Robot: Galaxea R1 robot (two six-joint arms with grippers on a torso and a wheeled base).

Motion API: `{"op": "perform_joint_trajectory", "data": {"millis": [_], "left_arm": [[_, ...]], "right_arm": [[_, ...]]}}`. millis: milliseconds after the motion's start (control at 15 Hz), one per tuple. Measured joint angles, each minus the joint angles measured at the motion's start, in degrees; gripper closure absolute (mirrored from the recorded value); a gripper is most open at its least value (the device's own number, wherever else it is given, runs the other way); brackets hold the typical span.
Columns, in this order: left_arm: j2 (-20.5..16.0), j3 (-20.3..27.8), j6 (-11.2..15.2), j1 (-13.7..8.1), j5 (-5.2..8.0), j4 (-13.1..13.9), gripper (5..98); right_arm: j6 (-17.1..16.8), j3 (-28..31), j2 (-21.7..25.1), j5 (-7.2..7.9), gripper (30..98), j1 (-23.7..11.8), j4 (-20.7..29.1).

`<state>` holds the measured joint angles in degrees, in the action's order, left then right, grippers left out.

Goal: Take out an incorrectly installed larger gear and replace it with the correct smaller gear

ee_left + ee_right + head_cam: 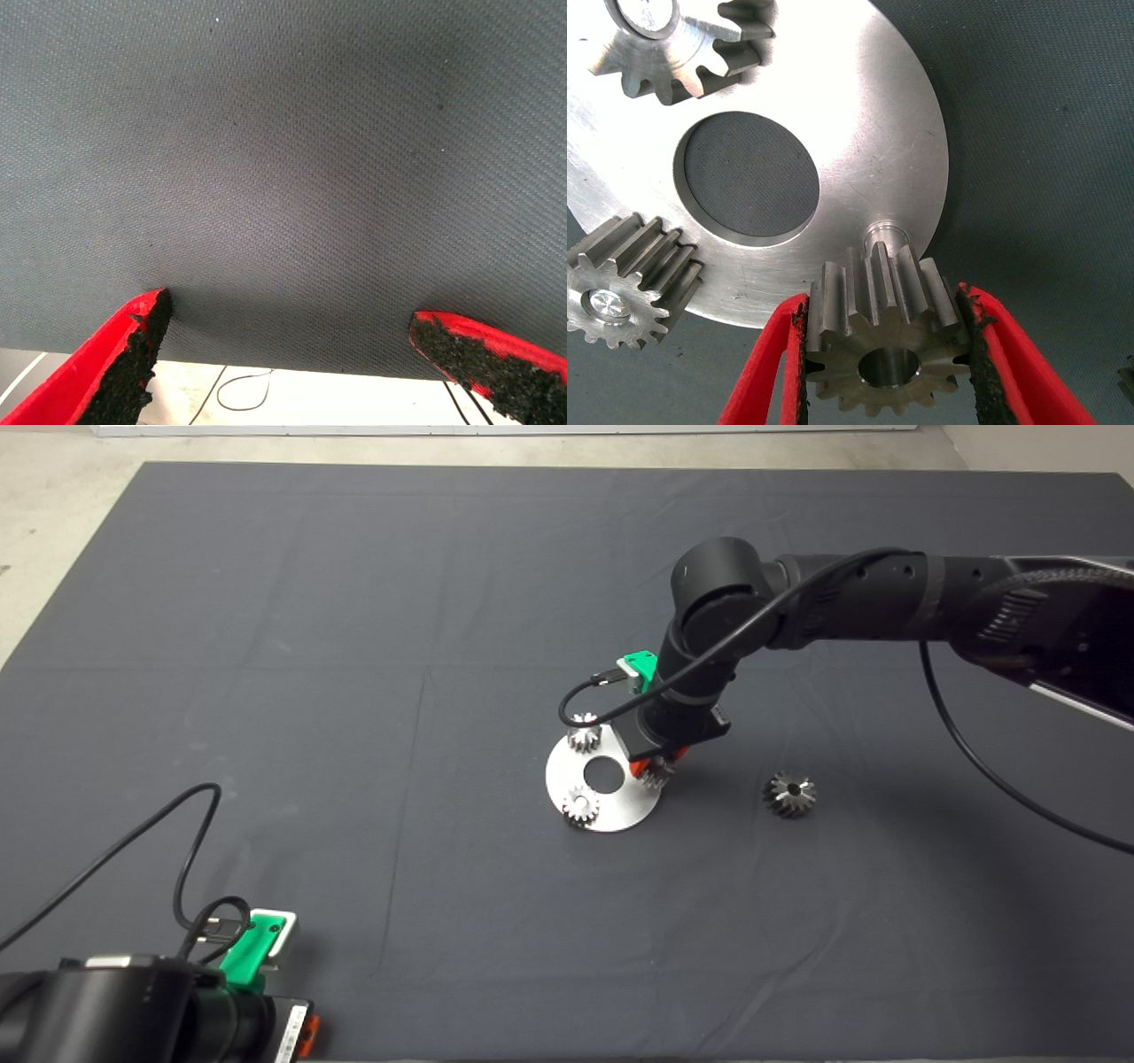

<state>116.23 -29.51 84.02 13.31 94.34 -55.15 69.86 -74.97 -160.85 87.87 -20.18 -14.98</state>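
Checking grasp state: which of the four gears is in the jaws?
The small gear at the round plate's edge, clamped by the right gripper. Two others sit mounted; the big gear lies off-plate.

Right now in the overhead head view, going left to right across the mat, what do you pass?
Parked left green gripper at the lower left edge → round silver metal plate carrying two pale silver small gears → right gripper shut on the small dark-steel spur gear at the plate's right edge → larger dark gear lying alone on the mat.
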Motion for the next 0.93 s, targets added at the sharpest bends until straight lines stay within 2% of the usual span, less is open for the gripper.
{"op": "perform_joint_trajectory", "data": {"millis": [400,933], "left_arm": [[0.53,-0.15,0.07,0.02,0.30,0.02,19.7],[0.77,-0.44,0.02,0.00,0.34,0.06,19.7]], "right_arm": [[0.00,-0.49,-0.63,0.79,94.2,0.00,0.00],[0.01,-0.63,-0.72,1.00,94.3,0.00,0.00]]}}
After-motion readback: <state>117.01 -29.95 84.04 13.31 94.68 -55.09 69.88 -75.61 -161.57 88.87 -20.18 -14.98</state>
